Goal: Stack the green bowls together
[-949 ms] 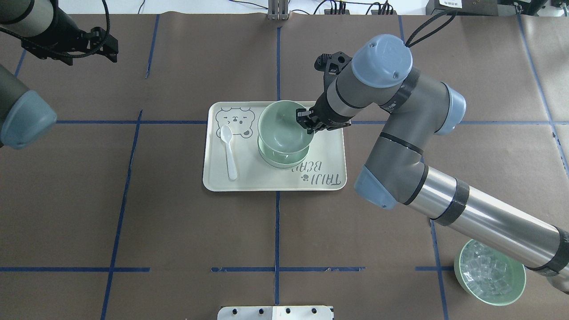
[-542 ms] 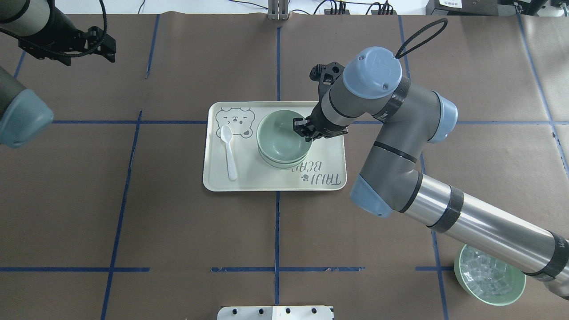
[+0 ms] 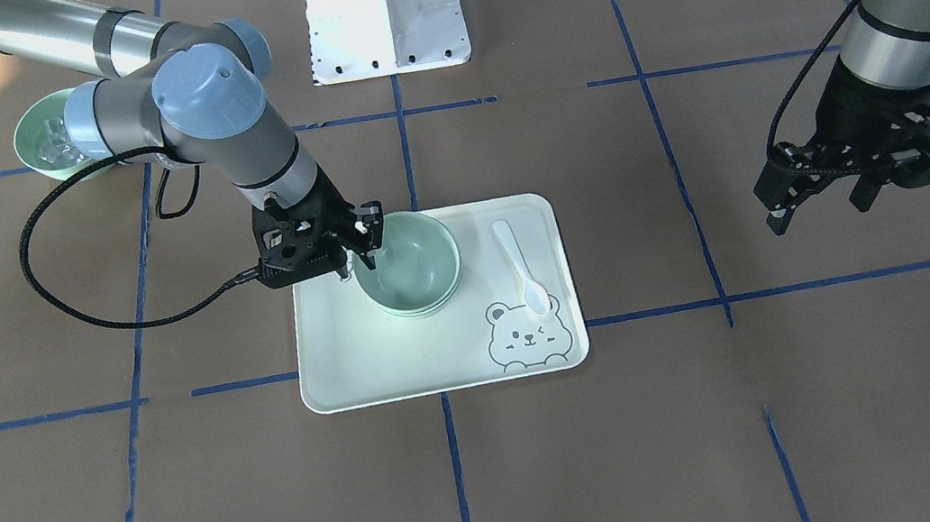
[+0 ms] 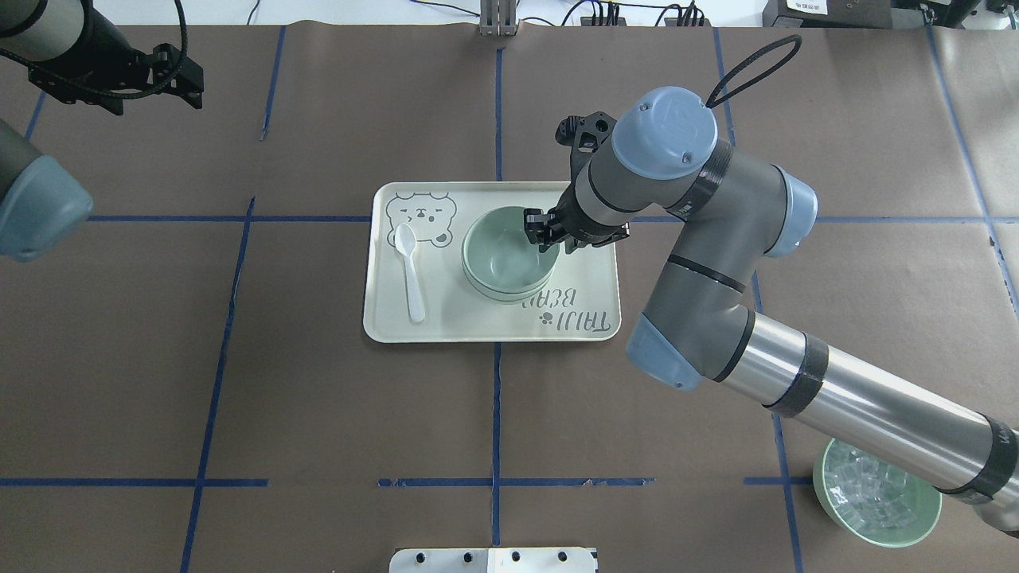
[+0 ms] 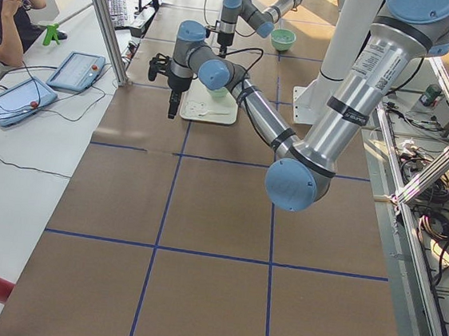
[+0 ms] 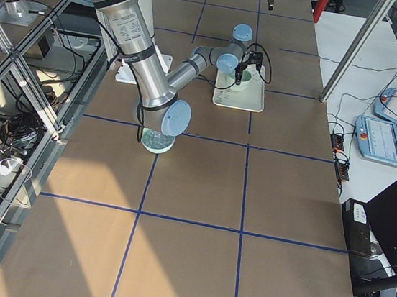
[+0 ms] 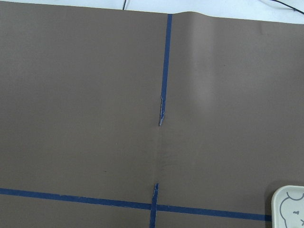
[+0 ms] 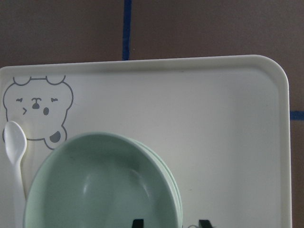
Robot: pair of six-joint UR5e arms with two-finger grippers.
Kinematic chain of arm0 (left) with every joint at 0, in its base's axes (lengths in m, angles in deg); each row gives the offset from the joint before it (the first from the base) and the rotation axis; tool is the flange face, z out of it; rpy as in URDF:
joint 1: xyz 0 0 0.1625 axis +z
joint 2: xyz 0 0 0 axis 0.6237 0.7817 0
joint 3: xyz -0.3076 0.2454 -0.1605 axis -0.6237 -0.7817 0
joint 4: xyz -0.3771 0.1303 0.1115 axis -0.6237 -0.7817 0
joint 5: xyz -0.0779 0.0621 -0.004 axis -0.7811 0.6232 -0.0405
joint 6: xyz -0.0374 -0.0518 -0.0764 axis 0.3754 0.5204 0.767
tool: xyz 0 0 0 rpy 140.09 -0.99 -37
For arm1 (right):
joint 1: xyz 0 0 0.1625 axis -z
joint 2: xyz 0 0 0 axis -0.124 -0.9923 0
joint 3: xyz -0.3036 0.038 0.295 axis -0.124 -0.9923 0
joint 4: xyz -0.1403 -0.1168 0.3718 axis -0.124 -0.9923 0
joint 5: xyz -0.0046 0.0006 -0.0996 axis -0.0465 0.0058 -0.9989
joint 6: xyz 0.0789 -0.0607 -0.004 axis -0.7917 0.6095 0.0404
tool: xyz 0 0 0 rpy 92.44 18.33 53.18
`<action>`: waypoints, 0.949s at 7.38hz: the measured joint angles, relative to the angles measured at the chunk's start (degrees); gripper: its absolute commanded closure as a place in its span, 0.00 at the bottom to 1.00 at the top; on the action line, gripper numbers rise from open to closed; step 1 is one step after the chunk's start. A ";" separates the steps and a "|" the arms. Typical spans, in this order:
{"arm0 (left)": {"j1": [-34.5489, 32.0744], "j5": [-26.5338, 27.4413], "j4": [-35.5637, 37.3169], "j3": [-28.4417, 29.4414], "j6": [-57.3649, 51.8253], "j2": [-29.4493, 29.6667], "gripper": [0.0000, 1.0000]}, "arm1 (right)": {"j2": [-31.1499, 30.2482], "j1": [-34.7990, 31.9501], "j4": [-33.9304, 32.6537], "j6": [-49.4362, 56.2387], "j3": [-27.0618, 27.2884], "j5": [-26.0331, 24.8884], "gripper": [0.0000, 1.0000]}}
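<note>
The green bowls [image 4: 507, 255] sit nested in one stack on the bear-printed tray [image 4: 398, 318]; the stack also shows in the front view [image 3: 409, 267] and the right wrist view [image 8: 99, 185]. My right gripper [image 4: 549, 233] is low at the stack's right rim. Its fingers are apart, one inside and one outside the top bowl's wall, and in the right wrist view neither touches the rim. My left gripper [image 4: 187, 79] is open and empty, high over the table's far left corner, and it also shows in the front view [image 3: 816, 202].
A white plastic spoon [image 4: 410, 270] lies on the tray left of the stack, beside the bear print. A green bowl of clear ice-like cubes [image 4: 876, 497] stands at the near right, partly under my right arm. Blue tape lines cross the brown table cover.
My right gripper lowered the top bowl from above the stack down into it. The bowl now rests nested and the fingers have spread off its wall. The left arm drifted slightly left.
</note>
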 measured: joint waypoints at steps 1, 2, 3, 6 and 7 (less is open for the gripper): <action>0.00 0.00 0.00 0.09 -0.02 0.00 0.00 | -0.06 -0.42 -0.15 -0.10 0.20 0.18 0.00; -0.08 0.00 0.00 0.19 -0.04 -0.08 0.00 | -0.40 -1.78 -1.51 0.13 1.01 0.97 0.00; -0.33 -0.02 0.03 0.22 -0.10 -0.27 0.00 | -1.14 -3.85 -5.18 1.48 2.95 2.04 0.00; -5.31 -5.58 0.42 0.39 -11.37 -4.19 0.00 | -8.77 -12.82 -19.15 18.39 13.67 5.61 0.00; -8.58 -8.35 0.52 0.76 -19.12 -7.18 0.00 | -12.91 -17.41 -20.65 25.97 15.71 8.81 0.00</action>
